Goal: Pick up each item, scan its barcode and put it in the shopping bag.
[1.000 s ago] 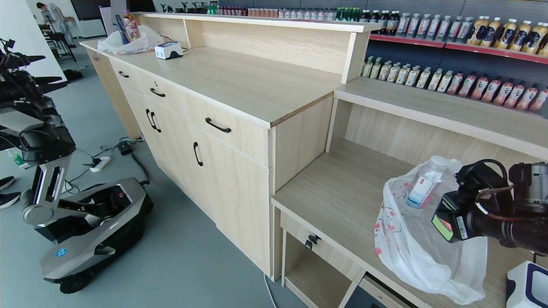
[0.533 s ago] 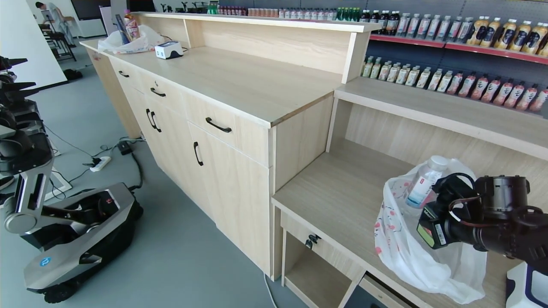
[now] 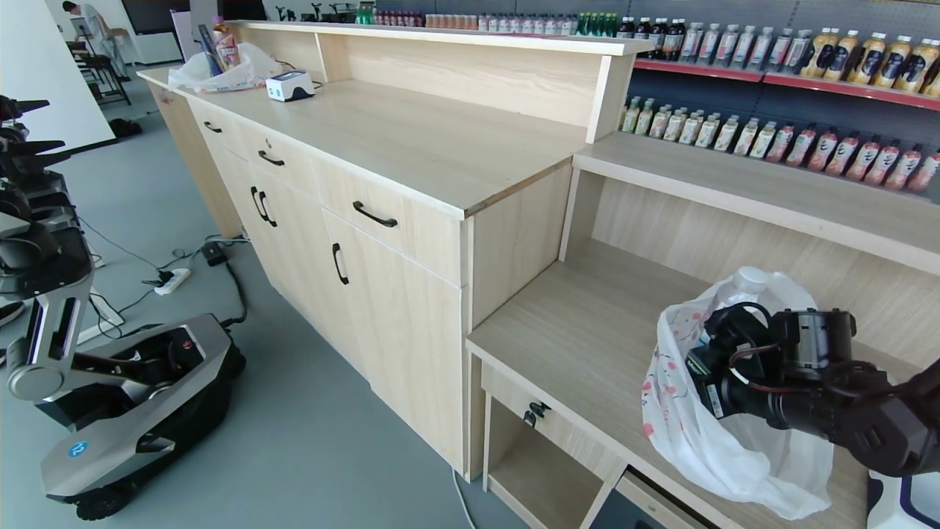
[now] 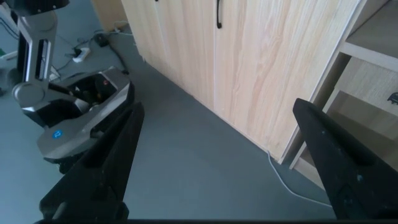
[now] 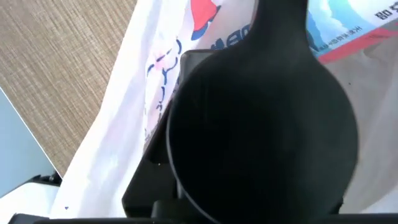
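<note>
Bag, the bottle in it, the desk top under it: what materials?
Shopping bag: thin plastic film, translucent white with a print, crumpled and slack. Bottle: likely clear plastic, see-through body, white cap. Desk top: probably wood-grain laminate, matt, with a uniform pale grain.

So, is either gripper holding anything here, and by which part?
Right gripper holds a dark barcoded item over the shopping bag; where it grips is hidden. Left gripper is open, empty.

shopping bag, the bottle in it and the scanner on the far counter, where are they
shopping bag [image 3: 683, 441], head view, on its white front side
bottle [image 3: 750, 280], head view, on its white cap
scanner [image 3: 290, 87], head view, on its white body
</note>
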Robot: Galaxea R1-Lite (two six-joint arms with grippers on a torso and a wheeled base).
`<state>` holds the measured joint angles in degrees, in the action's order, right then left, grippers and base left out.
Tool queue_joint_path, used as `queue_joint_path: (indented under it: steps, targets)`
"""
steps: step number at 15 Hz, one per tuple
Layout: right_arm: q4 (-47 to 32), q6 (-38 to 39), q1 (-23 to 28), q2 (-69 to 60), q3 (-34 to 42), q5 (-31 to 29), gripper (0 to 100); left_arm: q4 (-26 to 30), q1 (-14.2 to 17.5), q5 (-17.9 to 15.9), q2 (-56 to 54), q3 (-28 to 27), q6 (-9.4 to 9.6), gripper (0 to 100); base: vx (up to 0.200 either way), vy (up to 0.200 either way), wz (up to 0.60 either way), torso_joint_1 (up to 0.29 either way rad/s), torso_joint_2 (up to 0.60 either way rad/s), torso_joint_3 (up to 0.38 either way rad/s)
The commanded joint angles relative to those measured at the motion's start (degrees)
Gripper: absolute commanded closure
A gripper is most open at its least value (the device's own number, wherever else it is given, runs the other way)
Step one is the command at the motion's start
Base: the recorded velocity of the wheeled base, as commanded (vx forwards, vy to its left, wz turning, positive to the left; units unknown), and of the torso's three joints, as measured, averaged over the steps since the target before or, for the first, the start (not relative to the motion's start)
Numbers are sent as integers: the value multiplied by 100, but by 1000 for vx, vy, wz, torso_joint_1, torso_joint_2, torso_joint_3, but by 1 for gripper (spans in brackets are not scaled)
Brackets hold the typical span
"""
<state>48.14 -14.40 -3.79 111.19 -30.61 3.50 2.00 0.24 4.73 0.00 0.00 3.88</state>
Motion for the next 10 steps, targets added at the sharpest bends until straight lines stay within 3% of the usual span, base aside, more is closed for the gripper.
queue_joint_path:
  steps: [1,9,10]
  targets:
    - [266,130,-183,377,-59,2,100,2,2,2,0,0,-1,0,0,0,0,0,0,0]
    - [257,69,-34,509,-85,-7,100,2,2,2,0,0,-1,0,0,0,0,0,0,0]
    - [248,77,-8,491,-85,-7,0,2,2,2,9,0,-1,0,0,0,0,0,0,0]
